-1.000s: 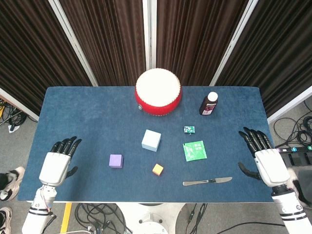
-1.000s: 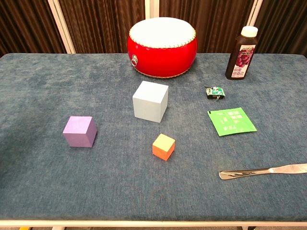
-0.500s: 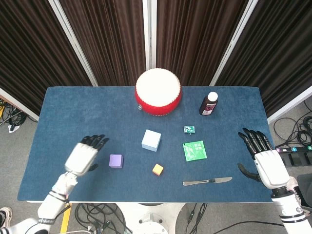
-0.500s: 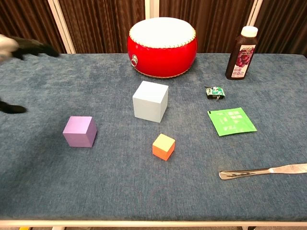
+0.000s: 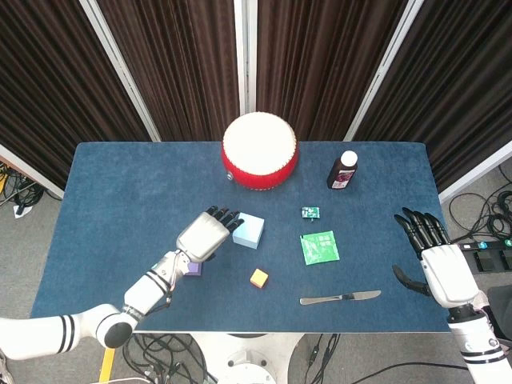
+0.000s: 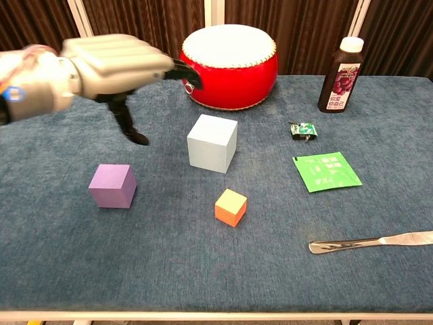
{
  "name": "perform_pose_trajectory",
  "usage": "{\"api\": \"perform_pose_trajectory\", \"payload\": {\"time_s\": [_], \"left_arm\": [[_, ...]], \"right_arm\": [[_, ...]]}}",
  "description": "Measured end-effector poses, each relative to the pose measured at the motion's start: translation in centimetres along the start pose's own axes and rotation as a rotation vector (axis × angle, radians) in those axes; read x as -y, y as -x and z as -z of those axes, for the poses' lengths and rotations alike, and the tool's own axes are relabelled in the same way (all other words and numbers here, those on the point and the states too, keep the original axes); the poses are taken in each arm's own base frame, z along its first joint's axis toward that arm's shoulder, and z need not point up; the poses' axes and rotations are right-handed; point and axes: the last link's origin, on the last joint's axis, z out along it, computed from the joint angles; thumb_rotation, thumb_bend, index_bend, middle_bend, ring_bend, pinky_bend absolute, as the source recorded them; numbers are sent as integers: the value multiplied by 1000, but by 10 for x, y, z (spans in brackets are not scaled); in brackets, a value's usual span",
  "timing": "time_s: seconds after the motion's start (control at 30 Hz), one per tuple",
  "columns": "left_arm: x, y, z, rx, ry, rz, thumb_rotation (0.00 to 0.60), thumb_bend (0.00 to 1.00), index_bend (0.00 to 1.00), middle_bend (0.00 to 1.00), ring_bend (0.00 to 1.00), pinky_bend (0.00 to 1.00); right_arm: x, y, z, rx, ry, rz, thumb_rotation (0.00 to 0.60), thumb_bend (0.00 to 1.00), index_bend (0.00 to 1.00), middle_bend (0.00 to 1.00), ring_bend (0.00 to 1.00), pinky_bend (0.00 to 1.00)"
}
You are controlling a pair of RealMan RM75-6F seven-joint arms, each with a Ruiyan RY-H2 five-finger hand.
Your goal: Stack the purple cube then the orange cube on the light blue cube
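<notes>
Centrally on the blue table (image 5: 120, 184), the light blue cube (image 6: 212, 143) stands alone, nothing stacked on it. Lower left of it in the chest view sits the purple cube (image 6: 112, 185); the orange cube (image 6: 231, 206) lies just below the light blue one, apart from both. Above the purple cube hangs the left hand (image 5: 208, 234), fingers (image 6: 115, 54) straight and spread, holding nothing, thumb pointing down. At the frame's right edge in the head view, the right hand (image 5: 436, 260) hovers off the table's corner, fingers apart and empty. Behind stand a red drum (image 5: 259, 150) and a bottle (image 5: 342, 170); a green packet (image 5: 319, 246) and knife (image 5: 340, 298) lie right.
</notes>
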Motion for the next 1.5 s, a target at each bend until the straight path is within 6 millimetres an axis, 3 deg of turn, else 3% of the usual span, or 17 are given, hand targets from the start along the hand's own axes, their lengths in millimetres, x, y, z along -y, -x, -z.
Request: {"api": "perform_pose_trajectory", "payload": {"time_s": [0.4, 0.6, 1.1, 1.5], "left_arm": [[-21, 7, -53, 80, 15, 132, 600, 94, 240, 266, 210, 281], [-31, 10, -68, 98, 30, 139, 600, 94, 240, 269, 210, 282], [-26, 24, -88, 164, 14, 133, 600, 102, 239, 275, 210, 282], [-21, 18, -90, 152, 5, 131, 600, 114, 239, 292, 210, 283]], "right_arm": [[-1, -1, -2, 10, -1, 3, 600, 216, 0, 3, 0, 0], [-3, -1, -2, 6, 2, 0, 600, 216, 0, 3, 0, 0], [-6, -2, -4, 7, 18, -2, 600, 216, 0, 3, 0, 0], [-7, -1, -5, 9, 22, -2, 600, 216, 0, 3, 0, 0]]}}
